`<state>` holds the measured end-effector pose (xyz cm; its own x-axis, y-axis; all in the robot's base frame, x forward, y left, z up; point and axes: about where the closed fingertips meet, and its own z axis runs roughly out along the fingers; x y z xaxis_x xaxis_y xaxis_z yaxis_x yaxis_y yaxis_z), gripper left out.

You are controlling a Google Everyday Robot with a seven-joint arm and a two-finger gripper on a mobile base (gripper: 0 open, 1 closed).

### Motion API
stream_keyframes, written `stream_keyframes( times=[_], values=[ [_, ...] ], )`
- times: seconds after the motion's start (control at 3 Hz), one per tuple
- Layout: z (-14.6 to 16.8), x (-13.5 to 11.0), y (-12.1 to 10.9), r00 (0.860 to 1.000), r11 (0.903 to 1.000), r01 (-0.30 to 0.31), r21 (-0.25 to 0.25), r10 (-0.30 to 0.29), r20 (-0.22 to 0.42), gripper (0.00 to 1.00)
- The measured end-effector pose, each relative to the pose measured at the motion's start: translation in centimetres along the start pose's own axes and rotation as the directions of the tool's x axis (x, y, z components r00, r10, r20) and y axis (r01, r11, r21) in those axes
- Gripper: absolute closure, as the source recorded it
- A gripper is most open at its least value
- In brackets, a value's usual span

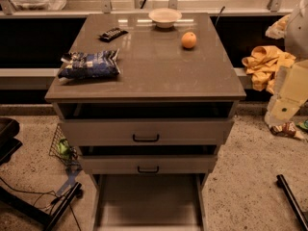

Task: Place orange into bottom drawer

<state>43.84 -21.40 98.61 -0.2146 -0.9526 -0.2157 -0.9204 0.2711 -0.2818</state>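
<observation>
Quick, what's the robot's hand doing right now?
The hand, low at the right edge: open or closed cannot be told.
The small round orange fruit lies on the grey-brown cabinet top, not in the hand.

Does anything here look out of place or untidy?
Nothing is spilled or broken. The yellow cloth lies crumpled right of the cabinet. The orange sits on the countertop, the bottom drawer is pulled out, and the gripper hangs beside the cabinet's right side.
</observation>
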Motion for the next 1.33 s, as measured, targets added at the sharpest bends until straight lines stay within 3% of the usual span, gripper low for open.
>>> stream_keyframes(
  times=[0.33,0.67,1.0,1.33],
  values=[
    [0.0,0.0,0.0,1.000,1.0000,0.000,0.000,0.000,0.000,0.00],
    [-0.1,-0.3,-1.8,0.998,0.9977,-0.024,0.063,0.021,0.051,0.00],
    [0.9,-1.3,-6.8,0.985,0.9808,-0.097,0.169,0.070,0.155,0.00],
    [2.0,-2.0,-13.1,0.938,0.9461,-0.211,0.245,0.126,0.323,0.00]
  ],
)
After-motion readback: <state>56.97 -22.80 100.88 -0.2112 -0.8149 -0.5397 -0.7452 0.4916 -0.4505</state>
